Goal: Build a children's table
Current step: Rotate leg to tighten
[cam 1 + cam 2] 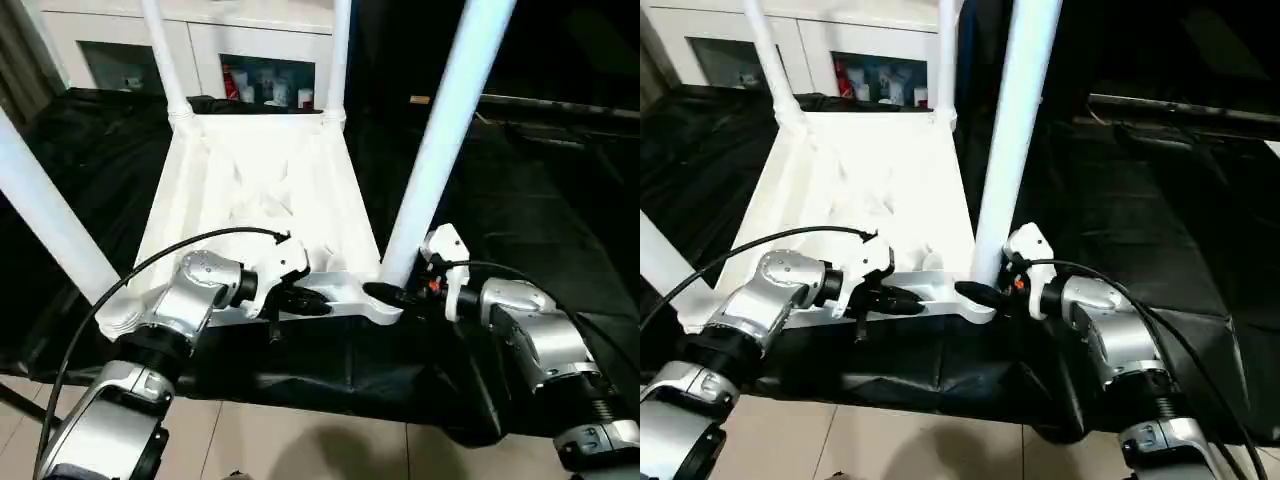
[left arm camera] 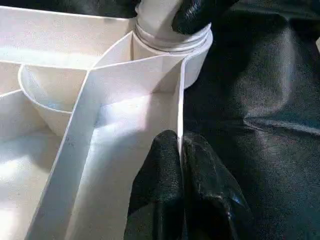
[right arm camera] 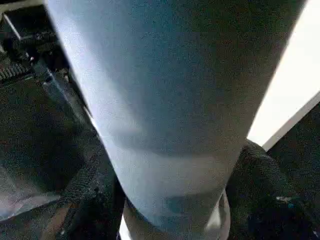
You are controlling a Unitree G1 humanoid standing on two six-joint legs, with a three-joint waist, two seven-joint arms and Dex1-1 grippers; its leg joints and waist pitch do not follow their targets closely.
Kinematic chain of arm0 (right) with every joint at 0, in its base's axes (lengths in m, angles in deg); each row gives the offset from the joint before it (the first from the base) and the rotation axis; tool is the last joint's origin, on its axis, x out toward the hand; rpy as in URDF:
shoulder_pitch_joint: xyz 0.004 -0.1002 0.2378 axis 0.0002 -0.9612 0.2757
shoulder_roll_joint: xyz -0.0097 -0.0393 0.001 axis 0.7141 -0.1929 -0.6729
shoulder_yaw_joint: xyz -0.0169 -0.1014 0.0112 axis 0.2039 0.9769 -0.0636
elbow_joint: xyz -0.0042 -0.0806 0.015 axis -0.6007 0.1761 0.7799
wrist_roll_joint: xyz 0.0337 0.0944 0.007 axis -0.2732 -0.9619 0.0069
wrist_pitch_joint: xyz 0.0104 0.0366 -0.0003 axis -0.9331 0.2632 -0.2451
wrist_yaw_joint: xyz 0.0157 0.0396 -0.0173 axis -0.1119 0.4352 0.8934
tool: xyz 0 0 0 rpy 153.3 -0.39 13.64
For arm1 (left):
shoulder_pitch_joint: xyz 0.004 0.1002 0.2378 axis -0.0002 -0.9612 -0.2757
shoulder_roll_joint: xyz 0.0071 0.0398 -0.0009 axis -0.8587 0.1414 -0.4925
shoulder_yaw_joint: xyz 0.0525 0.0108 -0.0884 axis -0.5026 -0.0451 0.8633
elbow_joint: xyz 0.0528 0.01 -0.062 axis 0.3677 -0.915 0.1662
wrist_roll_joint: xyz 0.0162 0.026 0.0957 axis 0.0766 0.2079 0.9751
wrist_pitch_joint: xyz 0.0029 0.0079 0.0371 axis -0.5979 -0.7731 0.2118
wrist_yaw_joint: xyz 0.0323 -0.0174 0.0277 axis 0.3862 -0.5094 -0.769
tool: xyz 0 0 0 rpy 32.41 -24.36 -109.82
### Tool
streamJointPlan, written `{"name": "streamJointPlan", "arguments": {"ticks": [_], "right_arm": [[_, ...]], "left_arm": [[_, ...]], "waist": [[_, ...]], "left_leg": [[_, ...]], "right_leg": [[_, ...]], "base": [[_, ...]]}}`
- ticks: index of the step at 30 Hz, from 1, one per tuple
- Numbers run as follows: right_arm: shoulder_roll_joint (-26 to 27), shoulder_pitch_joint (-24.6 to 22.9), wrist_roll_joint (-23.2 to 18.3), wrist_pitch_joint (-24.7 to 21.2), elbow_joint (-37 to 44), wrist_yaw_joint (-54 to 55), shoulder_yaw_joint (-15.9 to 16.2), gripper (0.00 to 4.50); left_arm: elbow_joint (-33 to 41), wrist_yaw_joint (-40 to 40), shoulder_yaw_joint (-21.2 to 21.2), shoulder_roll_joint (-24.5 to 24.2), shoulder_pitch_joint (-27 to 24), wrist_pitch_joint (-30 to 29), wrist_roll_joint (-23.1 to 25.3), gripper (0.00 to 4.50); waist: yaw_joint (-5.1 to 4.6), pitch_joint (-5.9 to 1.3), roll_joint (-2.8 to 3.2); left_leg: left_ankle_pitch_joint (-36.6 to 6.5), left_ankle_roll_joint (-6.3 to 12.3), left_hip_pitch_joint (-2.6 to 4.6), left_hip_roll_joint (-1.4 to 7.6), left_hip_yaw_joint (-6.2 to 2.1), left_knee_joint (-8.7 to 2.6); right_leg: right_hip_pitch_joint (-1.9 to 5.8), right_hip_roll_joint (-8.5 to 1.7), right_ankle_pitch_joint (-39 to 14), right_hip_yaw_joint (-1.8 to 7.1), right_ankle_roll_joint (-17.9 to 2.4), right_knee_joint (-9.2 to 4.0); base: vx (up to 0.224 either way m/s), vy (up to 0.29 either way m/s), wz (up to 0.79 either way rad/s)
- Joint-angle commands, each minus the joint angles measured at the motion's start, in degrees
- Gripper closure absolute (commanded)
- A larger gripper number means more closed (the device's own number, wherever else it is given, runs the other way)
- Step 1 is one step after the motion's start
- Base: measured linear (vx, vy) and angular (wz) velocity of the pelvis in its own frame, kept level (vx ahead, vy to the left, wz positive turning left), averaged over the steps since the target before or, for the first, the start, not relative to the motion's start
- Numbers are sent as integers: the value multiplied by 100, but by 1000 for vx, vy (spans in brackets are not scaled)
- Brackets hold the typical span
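Four long white tubular legs up; my right fingers (image 1: 385, 294) grip near one (image 1: 440, 140), left fingers (image 2: 165, 185) pinch white ribbed plastic top's (image 1: 250, 180) rim. Uneven push w/ right could jam leg crooked in socket

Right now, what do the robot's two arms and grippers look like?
Both forearms are rounded silver metal shells with black joint rings. The left gripper and the right gripper each have two black fingers on a white housing. A thin black cable arcs over the left forearm; another black cable runs along the right one. A small orange-red mark sits by the right gripper's housing.
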Motion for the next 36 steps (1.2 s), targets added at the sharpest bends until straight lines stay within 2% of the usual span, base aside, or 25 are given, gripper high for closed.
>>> {"name": "streamJointPlan", "arguments": {"ticks": [1,3,4,8,11,14,15,16,17,18,19,21,24,28,32,33,35,36], "right_arm": [[-82,-34,52,-37,127,-87,10,210],[-112,-34,53,-21,116,-111,28,215],[-123,-33,58,-15,112,-118,36,233],[-128,-42,54,-25,97,-56,26,241],[26,-45,84,10,-74,353,-126,243],[348,22,252,26,-457,1321,-349,245],[417,35,287,31,-541,1527,-390,246],[553,41,360,48,-650,1899,-437,246],[865,80,426,-27,-840,2709,-598,247],[1014,117,454,-71,-927,3095,-673,247],[1097,143,462,-98,-975,3311,-712,249],[1270,207,443,-142,-1068,3695,-806,250],[1659,398,500,-125,-1307,4448,-906,250],[1974,618,721,38,-1554,4842,-830,250],[2041,663,686,230,-1549,4715,-808,250],[2006,643,688,398,-1478,4518,-741,216],[1921,600,683,570,-1376,4276,-686,181],[1837,556,635,671,-1288,4033,-678,179]], "left_arm": [[111,183,3,90,-129,-80,-280,450],[100,138,16,84,-115,-79,-269,450],[82,127,20,81,-108,-66,-261,450],[62,38,43,90,-109,-45,-239,450],[-79,-365,111,196,-39,16,-151,450],[-442,-1142,182,414,157,108,45,450],[-525,-1297,196,464,204,112,80,450],[-681,-1628,208,569,299,110,159,450],[-970,-2259,214,792,486,33,301,450],[-1102,-2560,223,913,578,-3,354,450],[-1175,-2722,226,979,628,-21,376,450],[-1282,-2985,227,1122,714,-88,409,450],[-1577,-3570,190,1452,918,-107,538,450],[-1908,-3739,89,1673,1085,20,651,450],[-1943,-3689,79,1653,1092,124,657,450],[-1922,-3523,68,1587,1055,201,637,450],[-1895,-3335,70,1501,1007,297,606,450],[-1862,-3141,75,1433,967,352,564,450]], "waist": [[2,-312,-75],[1,-314,-61],[-5,-313,-67],[-1,-321,-62],[-18,-312,-69],[-41,-294,-66],[-65,-276,-63],[-70,-288,-81],[-85,-272,-67],[-92,-270,-58],[-101,-290,-65],[-113,-283,-55],[-119,-300,-48],[-109,-310,-9],[-104,-303,-25],[-106,-297,-61],[-99,-296,-52],[-96,-298,-55]], "left_leg": [[-710,442,86,277,-101,-323],[-693,436,91,273,-103,-323],[-711,436,95,270,-99,-319],[-670,439,94,266,-100,-313],[-718,416,90,260,-104,-317],[-913,293,104,256,-112,-336],[-1101,179,124,251,-117,-356],[-1160,110,126,248,-127,-361],[-1157,79,130,245,-117,-363],[-1191,31,149,241,-116,-368],[-1253,-48,144,237,-145,-382],[-1271,-30,160,239,-132,-377],[-1125,28,137,231,-130,-371],[-1013,61,122,222,-137,-369],[-1103,122,125,226,-133,-371],[-1152,126,124,229,-131,-376],[-1148,160,118,230,-133,-374],[-1136,177,106,228,-136,-372]], "right_leg": [[239,-397,-129,222,-1478,-333],[238,-392,-121,222,-1463,-331],[233,-387,-127,223,-1470,-337],[239,-387,-41,223,-1482,-327],[231,-394,-123,227,-1472,-343],[216,-398,-532,230,-1410,-391],[197,-399,-851,230,-1368,-429],[217,-406,-1018,231,-1297,-438],[191,-401,-1053,247,-1266,-458],[171,-393,-1108,248,-1252,-464],[207,-406,-1266,233,-1170,-471],[180,-395,-1163,247,-1176,-483],[192,-390,-885,248,-1193,-460],[227,-389,-457,241,-1240,-428],[230,-397,-510,240,-1228,-446],[228,-401,-620,237,-1216,-458],[228,-406,-709,239,-1186,-462],[239,-412,-694,239,-1175,-459]], "base": [[0,0,0],[0,0,0],[0,0,0],[0,0,0],[0,0,0],[0,0,0],[0,0,0],[0,0,0],[0,0,0],[0,0,0],[0,0,0],[0,0,0],[0,0,0],[0,0,0],[0,0,0],[0,0,0],[0,0,0],[0,0,0]]}}
